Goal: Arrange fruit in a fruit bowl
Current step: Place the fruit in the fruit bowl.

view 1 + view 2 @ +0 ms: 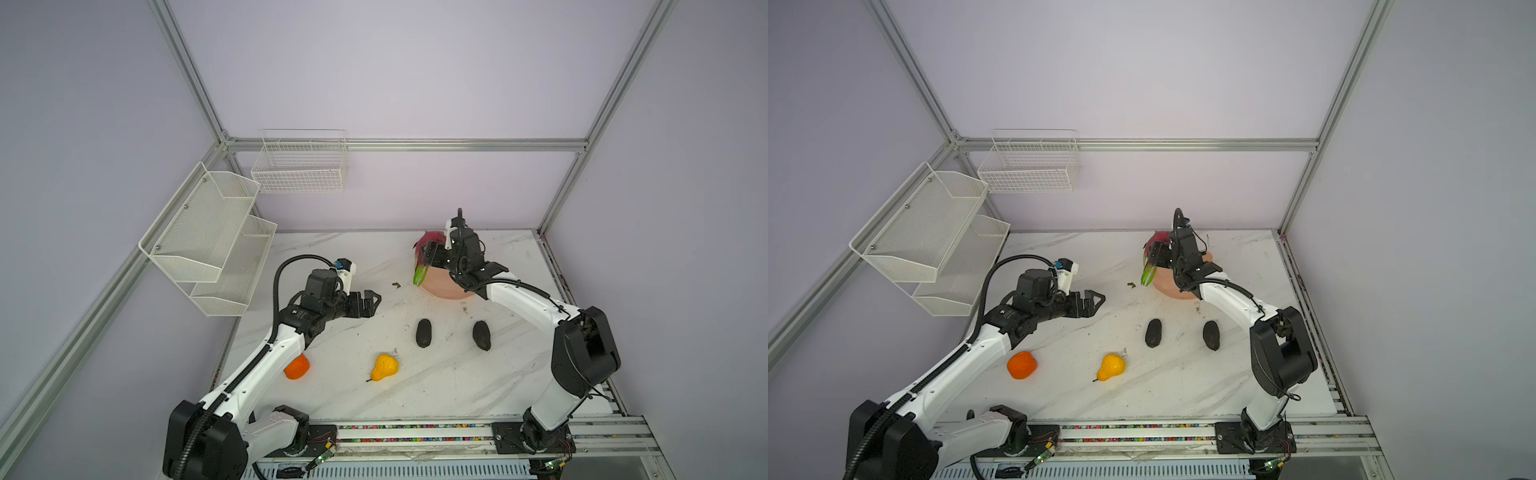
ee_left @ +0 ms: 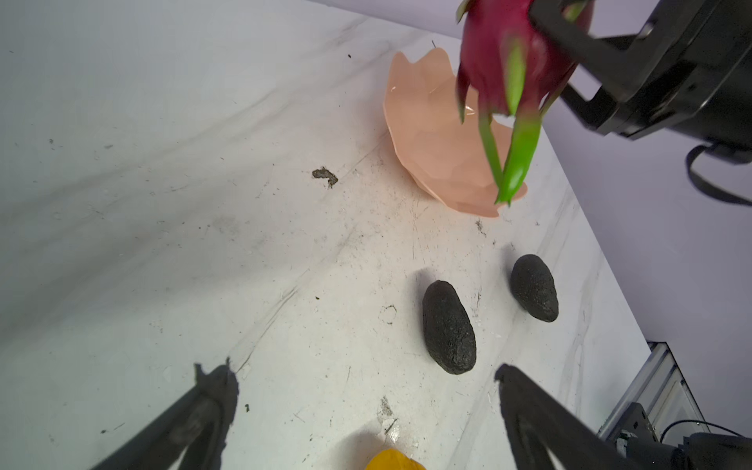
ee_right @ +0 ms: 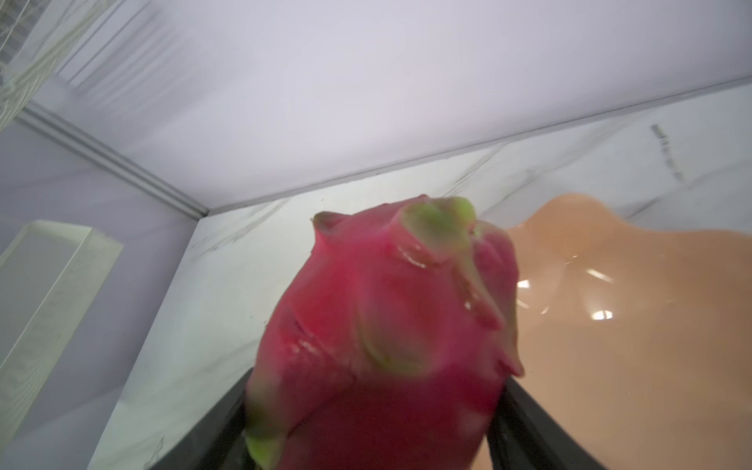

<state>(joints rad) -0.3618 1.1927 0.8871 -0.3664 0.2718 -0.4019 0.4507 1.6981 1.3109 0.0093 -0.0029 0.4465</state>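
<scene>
Top views: R gripper (image 1: 427,254) is clamped on the magenta dragon fruit w/ green tips (image 1: 432,240). It's held in air over the shallow peach-pink glossy bowl w/ wavy rim (image 1: 442,291), at the bowl edge facing the L arm. Tips hang by that edge, can't tell if inside it. L gripper (image 1: 369,302) has jaws apart, empty, well apart from bowl. On the white marble-look tabletop (image 1: 415,395), all outside the bowl on its robot-base side: one blackish bumpy oval (image 1: 424,332) and a second blackish oval (image 1: 481,335), both near bowl; yellow pear (image 1: 384,367) and round orange (image 1: 1021,365) farther off. White wire basket (image 1: 299,166) and white mesh two-tier shelf (image 1: 208,237) sit on the walls far from bowl, nothing seen in either. L wrist: bowl inside bare, fruit hanging above it, L fingers (image 2: 203,407) spread w/ nothing btwn. R wrist: jaws on both sides of the fruit, bowl interior beside it glossy, no fruit in it. Judgement: step = place dragon fruit, 1st of five. To do it well, shift to bowl centre, lower till tips nearly touch, release low so it lays on its side. A drop on the rim could tip or slide the bowl. Leave room for the other four.
</scene>
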